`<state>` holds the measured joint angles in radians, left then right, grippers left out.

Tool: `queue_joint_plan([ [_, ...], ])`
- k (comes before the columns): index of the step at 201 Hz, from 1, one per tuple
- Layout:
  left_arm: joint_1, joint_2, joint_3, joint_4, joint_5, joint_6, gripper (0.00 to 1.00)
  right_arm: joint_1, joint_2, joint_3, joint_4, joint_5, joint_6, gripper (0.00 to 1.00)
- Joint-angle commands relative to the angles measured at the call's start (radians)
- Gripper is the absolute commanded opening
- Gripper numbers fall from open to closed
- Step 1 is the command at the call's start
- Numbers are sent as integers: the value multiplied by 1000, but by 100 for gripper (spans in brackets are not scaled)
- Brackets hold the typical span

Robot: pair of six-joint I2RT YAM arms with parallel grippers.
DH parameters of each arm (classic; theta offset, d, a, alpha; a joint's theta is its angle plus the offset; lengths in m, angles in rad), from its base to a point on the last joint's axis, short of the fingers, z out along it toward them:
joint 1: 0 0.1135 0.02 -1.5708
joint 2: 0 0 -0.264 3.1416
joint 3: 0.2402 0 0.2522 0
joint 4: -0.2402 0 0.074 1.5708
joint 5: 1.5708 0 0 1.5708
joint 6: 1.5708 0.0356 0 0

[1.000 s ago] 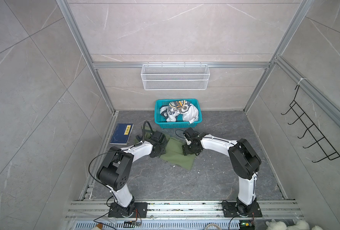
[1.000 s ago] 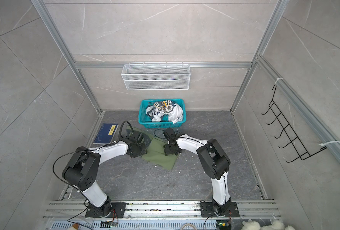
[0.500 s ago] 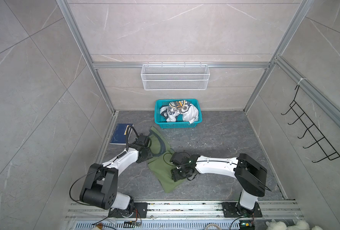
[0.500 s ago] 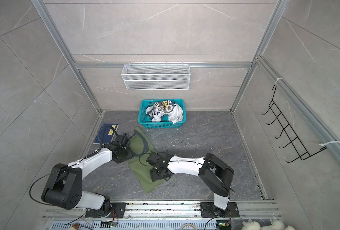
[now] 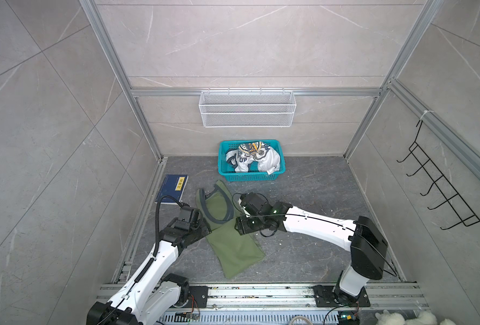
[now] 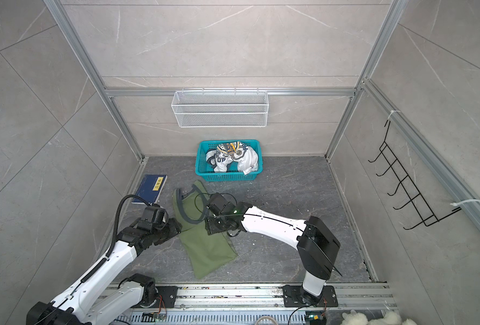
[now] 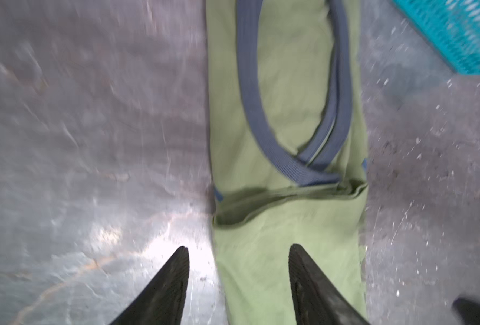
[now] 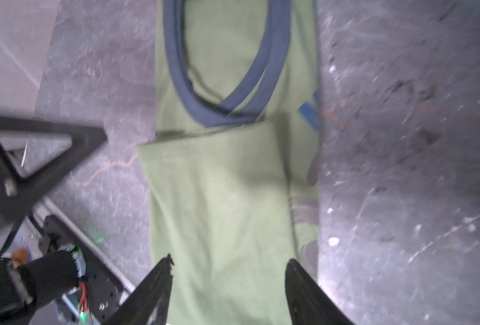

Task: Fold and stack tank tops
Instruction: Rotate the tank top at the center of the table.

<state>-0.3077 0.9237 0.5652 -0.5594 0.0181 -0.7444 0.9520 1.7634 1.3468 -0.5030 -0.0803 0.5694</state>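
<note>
Left jaws stood apart with nothing clamped. In the left wrist view one fingertip (image 7: 174, 275) was over the bare bench (image 7: 78, 140), the other over the edge of the green tank top (image 7: 283, 211). Right jaws likewise stood apart and gripped nothing, with both fingertips (image 8: 157, 281) over the green cloth (image 8: 219, 197).

In both top views the two sets of jaws faced each other across the middle of the green tank top (image 5: 234, 247) (image 6: 208, 250). It lay flat on the bench as a long narrow strip. Its grey-blue trimmed end (image 5: 219, 208) pointed toward the teal basket (image 5: 250, 176).

The white tank top (image 5: 267, 161) lay crumpled inside that basket at the back wall. A blue book (image 5: 172, 188) lay by the left wall, apart from both tank tops.
</note>
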Motion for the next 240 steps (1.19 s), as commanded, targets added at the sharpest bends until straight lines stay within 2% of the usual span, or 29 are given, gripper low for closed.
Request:
queue_joint_plan([
  [1, 2, -2, -42, 59, 112, -66, 59, -40, 88, 62, 12, -81, -93, 63],
  [49, 2, 76, -71, 144, 120, -55, 58, -82, 230, 148, 43, -170, -145, 59],
  [91, 2, 142, -73, 196, 143, -47, 50, -84, 312, 184, 48, -164, -156, 55],
  [148, 2, 202, -77, 215, 132, -29, 44, -85, 340, 187, 58, -167, -161, 44],
  [208, 2, 223, -65, 219, 130, -20, 26, -84, 315, 179, 47, -129, -170, 22],
  [240, 2, 234, -46, 217, 137, -18, 9, -82, 296, 174, 46, -116, -171, 10],
])
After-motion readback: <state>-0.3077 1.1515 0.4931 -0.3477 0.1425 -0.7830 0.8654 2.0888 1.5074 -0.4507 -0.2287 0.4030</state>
